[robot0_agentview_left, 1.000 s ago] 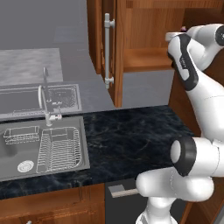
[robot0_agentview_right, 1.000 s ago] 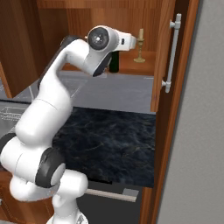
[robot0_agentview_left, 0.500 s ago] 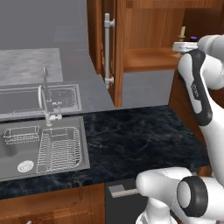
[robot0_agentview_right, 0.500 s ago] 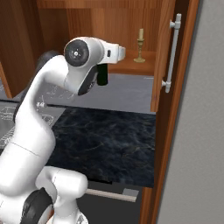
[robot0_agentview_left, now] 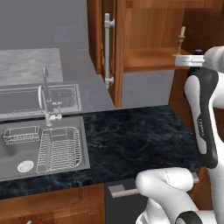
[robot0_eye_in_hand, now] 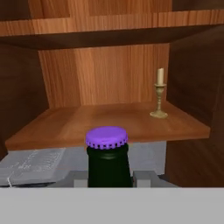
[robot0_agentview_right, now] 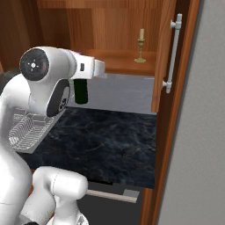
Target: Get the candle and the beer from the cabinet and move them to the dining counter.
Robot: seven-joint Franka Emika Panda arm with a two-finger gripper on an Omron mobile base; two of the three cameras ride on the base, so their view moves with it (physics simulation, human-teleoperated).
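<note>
The beer, a dark green bottle with a purple cap, stands upright between my gripper's fingers, which are shut on its neck. It hangs in front of the open cabinet, clear of the shelf edge. In the right base view the beer hangs below my gripper, over the black counter. The purple cap peeks out beside my hand in the left base view. The candle, cream in a brass holder, stands at the shelf's right end. The dining counter is out of view.
A black marble counter lies under the cabinet, with a steel sink, dish rack and faucet to its left. One open cabinet door with a silver bar handle hangs left of the shelf, another right.
My arm has drawn back out of the cabinet with the beer, which has moved from beside the candle on the shelf to a spot in front of and below the shelf edge.
</note>
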